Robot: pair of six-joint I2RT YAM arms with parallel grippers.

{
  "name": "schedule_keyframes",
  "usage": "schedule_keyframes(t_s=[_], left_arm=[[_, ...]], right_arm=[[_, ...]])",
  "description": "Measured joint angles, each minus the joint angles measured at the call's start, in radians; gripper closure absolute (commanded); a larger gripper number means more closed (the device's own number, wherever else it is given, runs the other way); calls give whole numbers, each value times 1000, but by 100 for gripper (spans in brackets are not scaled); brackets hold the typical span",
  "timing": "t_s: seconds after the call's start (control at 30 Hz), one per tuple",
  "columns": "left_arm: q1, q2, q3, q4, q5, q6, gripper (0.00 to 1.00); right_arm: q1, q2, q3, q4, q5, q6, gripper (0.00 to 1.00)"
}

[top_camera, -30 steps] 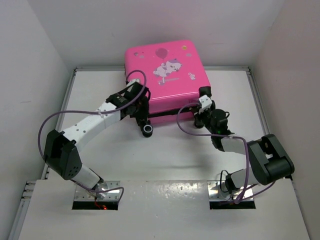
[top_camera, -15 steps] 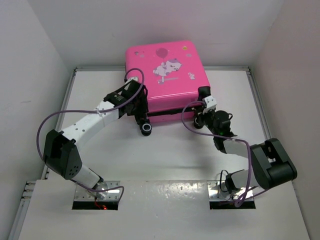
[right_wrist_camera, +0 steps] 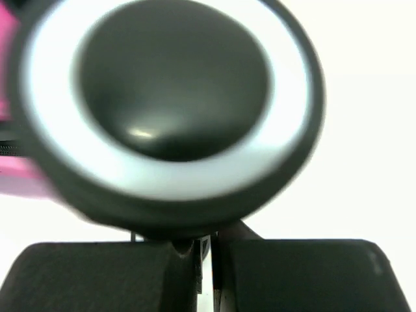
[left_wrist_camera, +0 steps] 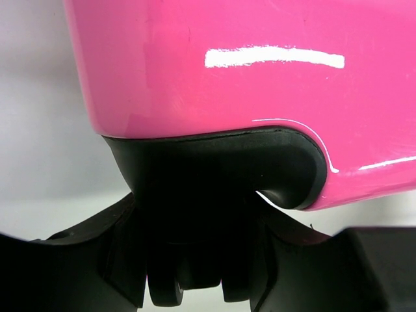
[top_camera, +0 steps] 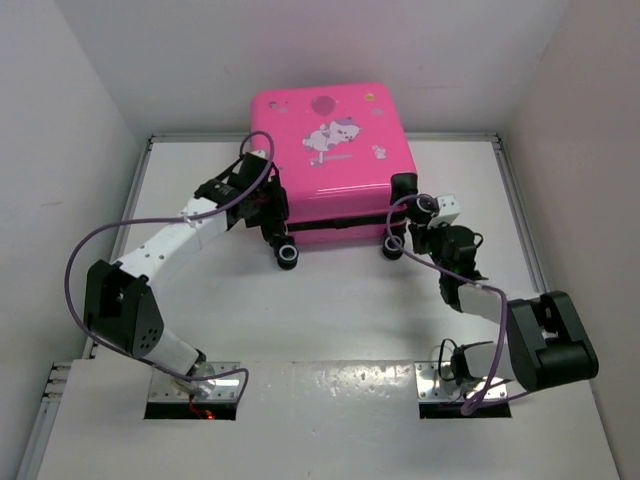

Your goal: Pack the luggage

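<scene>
White flat table (top_camera: 330,320) under both arms. The luggage, a large bright pink hard-shell suitcase (top_camera: 335,150) with a white cartoon animal print on its lid, lies lid-up and closed directly ahead of both grippers, at the far end of the table near the back wall.

Left white-and-black arm (top_camera: 170,240) reaches to the case's near-left corner. Right arm (top_camera: 540,340) reaches to the near-right corner.

Left gripper (left_wrist_camera: 201,270): fingers (left_wrist_camera: 71,273) apart, straddling the black plastic caster mount (left_wrist_camera: 221,169) under the pink shell. It's black on black in the wrist view, so I can't tell whether they're pressing on it.

Right gripper (right_wrist_camera: 205,253): fingers together, nothing between them. A small black wheel with a white ring (right_wrist_camera: 175,97) sits just above the fingers, blurred, filling the wrist view.

A second small black wheel (top_camera: 289,257) is just beside the left gripper, on its near side.

Thin purple cable (top_camera: 75,255) loops out from the left arm.
</scene>
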Motion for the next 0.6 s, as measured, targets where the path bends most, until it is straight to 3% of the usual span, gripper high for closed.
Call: schedule_keyframes(t_s=[0.27, 0.6], left_arm=[[71, -59, -107, 132, 72, 67, 100], [146, -131, -243, 324, 51, 324, 100]], right_arm=[[-71, 56, 51, -2, -116, 58, 100], [-158, 192, 188, -19, -242, 101, 100]])
